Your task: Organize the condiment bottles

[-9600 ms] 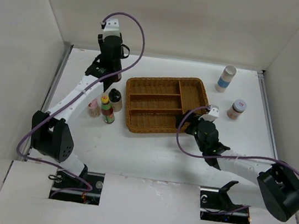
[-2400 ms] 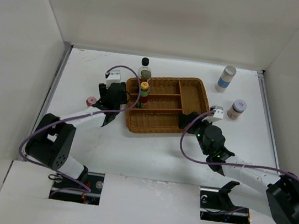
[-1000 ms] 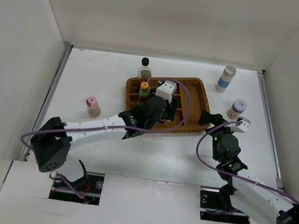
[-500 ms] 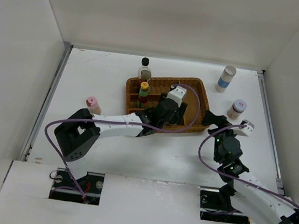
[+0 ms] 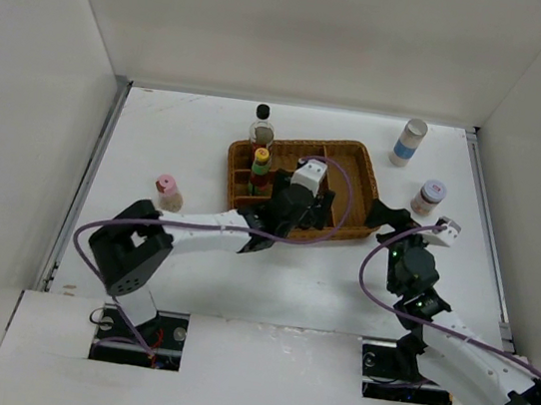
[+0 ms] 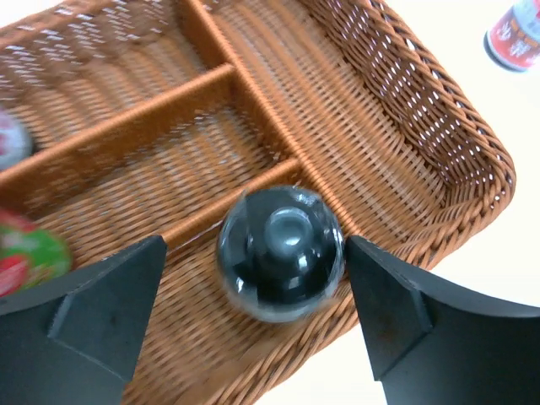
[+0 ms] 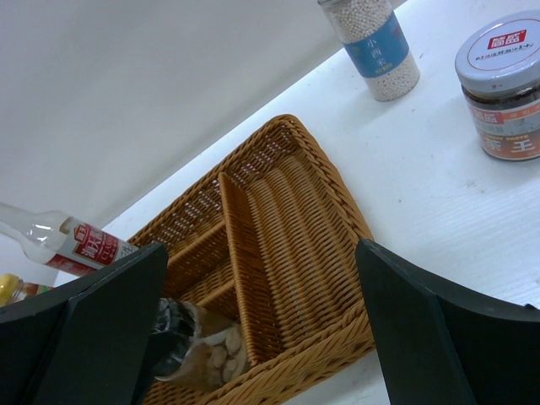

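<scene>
Farthest left, the pink-lidded bottle [image 5: 166, 189] stands alone on the table [image 5: 271, 273], well apart from the wicker tray [image 5: 358, 154]. At the tray's far left corner is the tall clear black-capped bottle [image 5: 261, 126]; whether it stands inside the rim or just behind it, I cannot tell. Just nearer than it, the yellow-capped red bottle [image 5: 259, 171] stands upright at the tray's left end.

My left gripper [image 6: 253, 245] hangs over the near side of the tray with its 2 fingers spread wide. The dark shaker [image 6: 280, 251] stands upright between them, in the row nearest my bases, by the cross divider. There is a clear gap at 1 finger and barely any at the other, so I am not clamping it.

My right gripper [image 7: 260, 278] is off the tray's right end, well above the table, jaws fully apart and holding nothing. Beyond it the white bottle with blue label [image 5: 410, 142] and the purple-lidded jar [image 5: 429, 197] stand on the table to the right of the tray, near each other.
</scene>
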`<state>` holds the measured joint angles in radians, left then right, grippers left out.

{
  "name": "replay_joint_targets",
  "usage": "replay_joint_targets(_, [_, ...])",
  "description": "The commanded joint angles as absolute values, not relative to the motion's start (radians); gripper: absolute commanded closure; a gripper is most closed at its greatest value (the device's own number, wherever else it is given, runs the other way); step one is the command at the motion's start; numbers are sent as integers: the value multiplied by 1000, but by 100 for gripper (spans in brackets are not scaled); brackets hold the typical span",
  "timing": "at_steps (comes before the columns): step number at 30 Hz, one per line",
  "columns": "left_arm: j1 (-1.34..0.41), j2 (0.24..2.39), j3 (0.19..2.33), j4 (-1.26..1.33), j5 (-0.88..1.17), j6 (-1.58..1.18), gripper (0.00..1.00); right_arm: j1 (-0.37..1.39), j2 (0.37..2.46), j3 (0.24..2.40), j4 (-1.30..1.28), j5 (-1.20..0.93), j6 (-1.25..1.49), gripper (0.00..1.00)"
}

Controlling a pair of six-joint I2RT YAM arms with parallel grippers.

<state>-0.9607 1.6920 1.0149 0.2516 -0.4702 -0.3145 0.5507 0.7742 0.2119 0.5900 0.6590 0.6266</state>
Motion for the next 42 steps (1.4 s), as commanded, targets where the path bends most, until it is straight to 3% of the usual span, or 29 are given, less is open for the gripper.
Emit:
replay_joint_targets(1, [-961,1469,942,316,-549,-321,10,550,775,209,614,676,640,0])
replay_joint_targets(10, [-836,993,661,131,-854,-388,7,611,695,209,617,689,611,0])
replay_joint_targets(15, [-656,868,617,-46,-874,-466,7,668,641,183,679,710,571,0])
replay_joint_targets(20, [-535,916,615,-63,-830,-466,18,685,676,172,747,704,549,0])
replay_joint_targets(29, [-332,1095,572,109,-738,-466,19,680,778,202,742,647,564,0])
replay_joint_targets(37, [-268,1198,583,163,-677,-472,24,667,810,212,736,629,578,0])
replay_joint_targets(42, [-219,1262,583,218,-614,-477,37,662,812,218,732,607,581,0])
